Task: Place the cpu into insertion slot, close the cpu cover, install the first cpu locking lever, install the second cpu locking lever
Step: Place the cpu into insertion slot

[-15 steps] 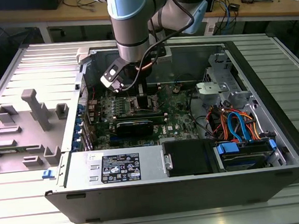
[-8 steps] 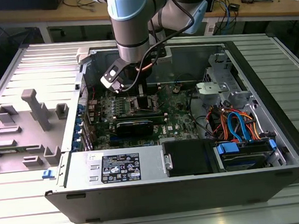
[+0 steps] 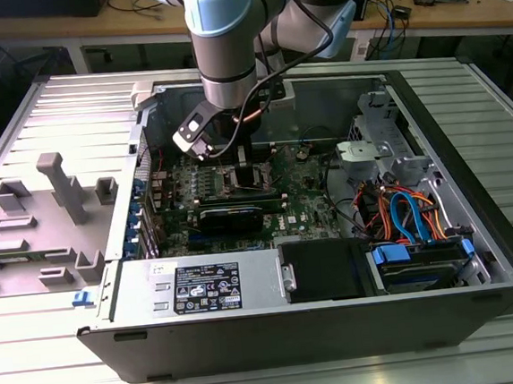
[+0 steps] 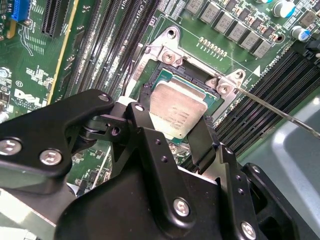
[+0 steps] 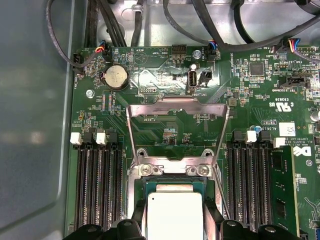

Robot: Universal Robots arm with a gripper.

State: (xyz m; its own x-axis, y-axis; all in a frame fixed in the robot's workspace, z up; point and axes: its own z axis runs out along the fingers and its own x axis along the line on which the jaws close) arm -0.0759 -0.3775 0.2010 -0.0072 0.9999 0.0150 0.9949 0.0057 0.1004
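While black two-finger claw (image 5: 175, 220) hangs over green motherboard (image 5: 280, 150), fingers (image 5: 136, 220) pinch small square silver-topped chip (image 5: 175, 207) by opposite edges, it seems. Chip sits dead between tips, at silver-rimmed square socket (image 5: 172, 171); silvery window-frame cover (image 5: 175, 103) stands open beyond. One chip, one socket, one cover, two wire levers (image 4: 280, 114) seen.

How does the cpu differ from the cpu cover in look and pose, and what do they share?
The cpu is a solid square plate; the cpu cover is an open frame with the green board showing through its window. The cpu lies at the insertion slot; the cpu cover is swung open, away from it. The cpu is smaller than the cpu cover. Both are silvery metal.
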